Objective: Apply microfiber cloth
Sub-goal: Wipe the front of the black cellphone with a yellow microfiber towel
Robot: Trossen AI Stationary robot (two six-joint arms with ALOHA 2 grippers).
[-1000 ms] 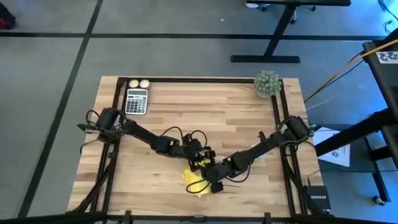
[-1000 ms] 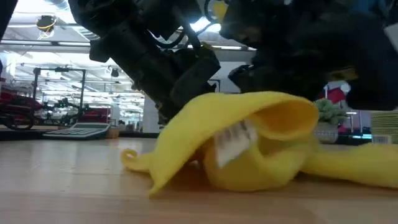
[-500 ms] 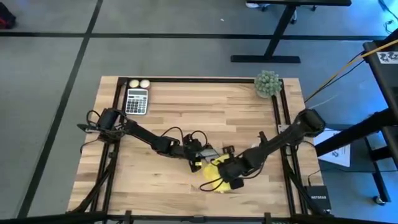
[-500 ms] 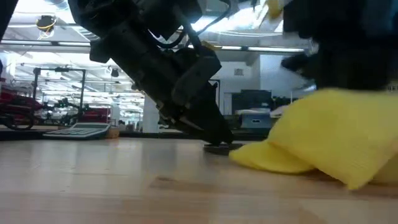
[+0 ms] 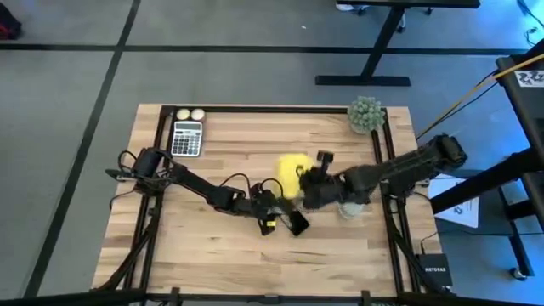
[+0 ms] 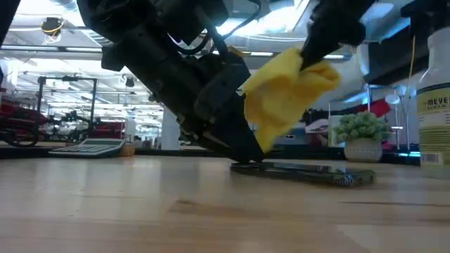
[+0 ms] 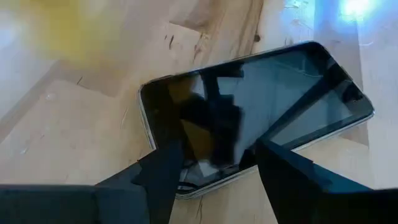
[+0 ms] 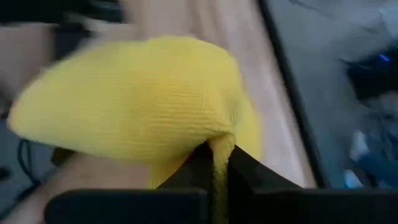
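The yellow microfiber cloth (image 5: 291, 167) hangs bunched in the air above the table's middle, with my right gripper (image 5: 306, 180) shut on it; the low view shows the cloth (image 6: 285, 98) well above the table. A black smartphone (image 5: 298, 223) lies flat on the wood, screen up (image 7: 261, 106). My left gripper (image 7: 217, 177) is open and slants down onto the phone's end nearest the left arm (image 6: 242, 160). My left gripper has its two spread fingertips (image 7: 166, 163) down on the phone's near end (image 7: 186, 180), coming slanting from above and from the table's left. The phone lies flat on the table. My right gripper pinches a bunched fold of the cloth (image 8: 219, 144) between its two fingers. The cloth is lifted clear and bulges beyond the fingers.
A calculator (image 5: 186, 138) and two small balls (image 5: 189, 114) sit at the far left corner. A potted plant (image 5: 365, 114) stands at the far right. A bottle (image 6: 432, 105) stands toward the right. Black rails (image 5: 381, 170) run along the table's sides.
My right gripper has swept the cloth from near the front edge toward the right, then up and toward the far edge. The cloth is now lifted clear of the table, and the phone lies uncovered. My left gripper has stayed on the phone.
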